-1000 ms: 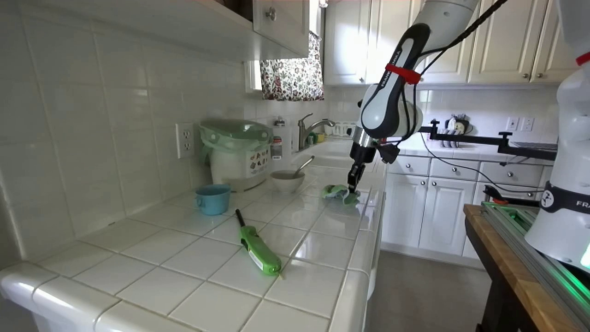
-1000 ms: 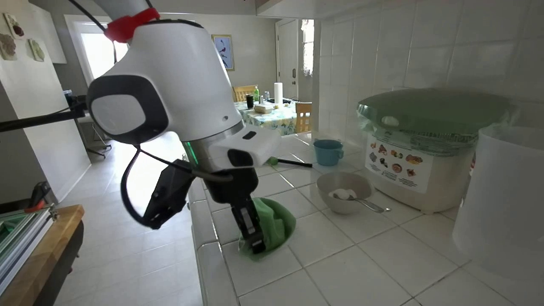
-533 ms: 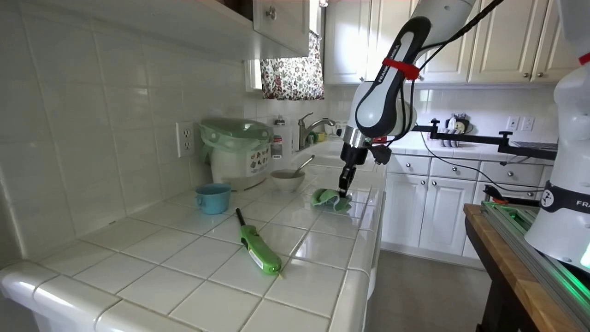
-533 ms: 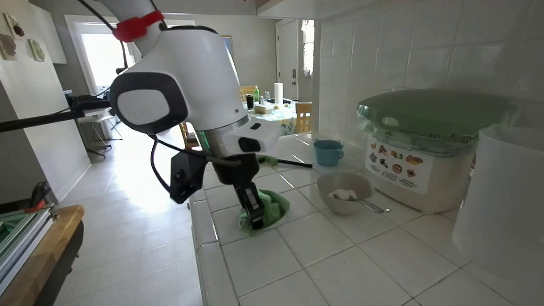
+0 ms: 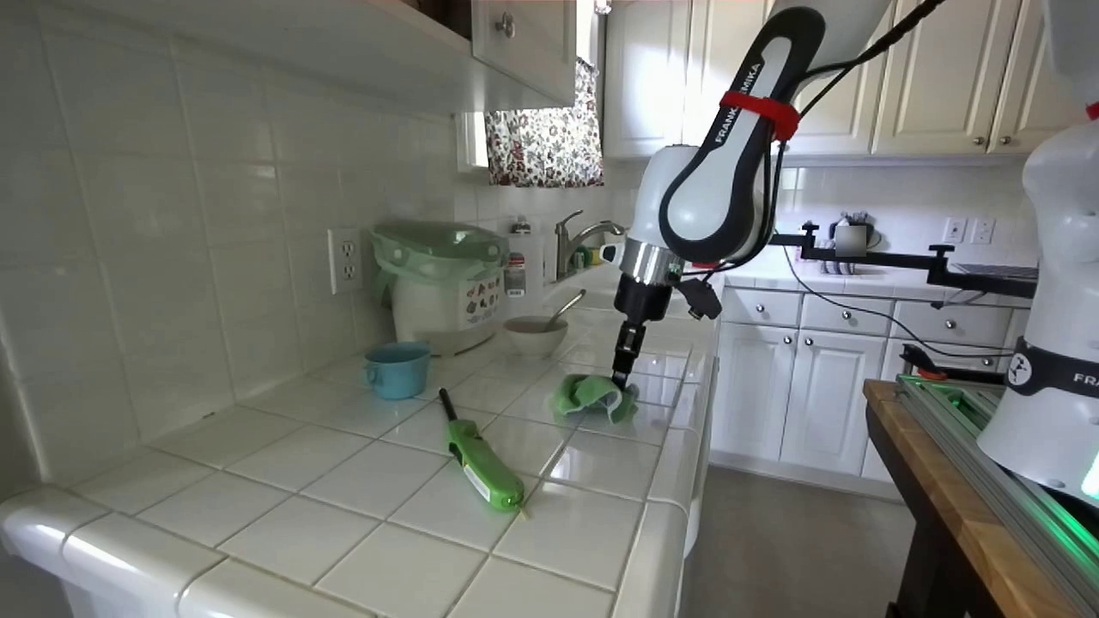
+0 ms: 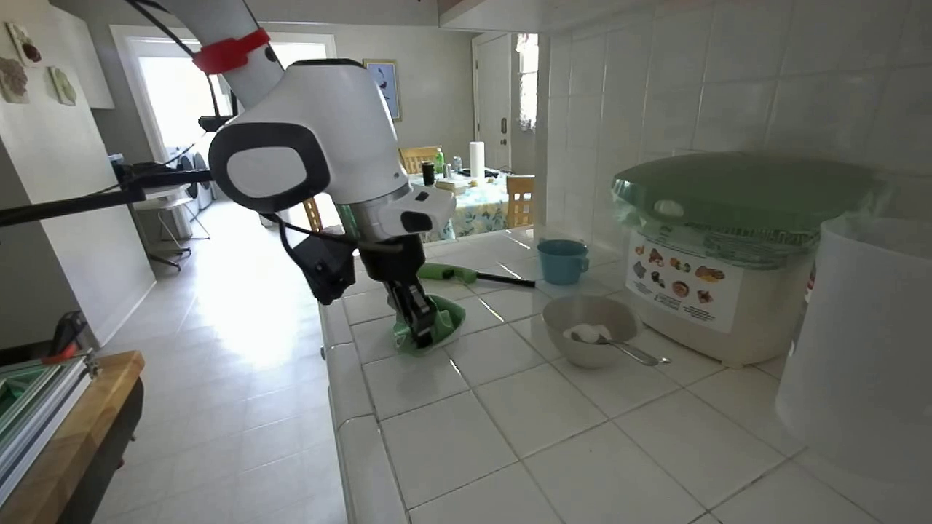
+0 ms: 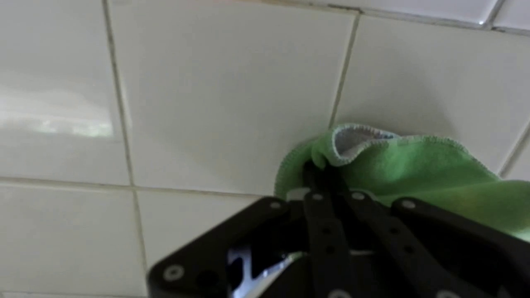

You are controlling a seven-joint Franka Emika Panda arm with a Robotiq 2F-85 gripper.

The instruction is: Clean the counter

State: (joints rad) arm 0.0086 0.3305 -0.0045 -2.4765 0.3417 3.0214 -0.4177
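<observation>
The counter (image 5: pixel 378 481) of white square tiles runs the length of the scene, seen in both exterior views. A crumpled green cloth (image 5: pixel 584 395) lies against its tiles near the front edge. My gripper (image 5: pixel 620 378) points down at the cloth, its jaws pinched together on a fold. In an exterior view the fingertips of the gripper (image 6: pixel 424 338) press the cloth (image 6: pixel 449 314) onto the tiles. The wrist view shows the cloth (image 7: pixel 426 165) bunched around the gripper (image 7: pixel 321 169) and spreading to the right, one corner curled up to a grey underside. The tips themselves are hidden in the folds.
A green lighter (image 5: pixel 485 463) lies on the tiles near the cloth. A blue cup (image 5: pixel 397 371), a bowl (image 5: pixel 534 339) with a spoon and a green-lidded bin (image 5: pixel 446 292) stand toward the wall. A white cylinder (image 6: pixel 859 349) is beside the bin. A wood-edged table (image 5: pixel 953 489) stands opposite.
The gripper has slid the cloth along the counter, closer to the green lighter and past the bowl. The grip stays shut throughout; the other objects have kept their places.
</observation>
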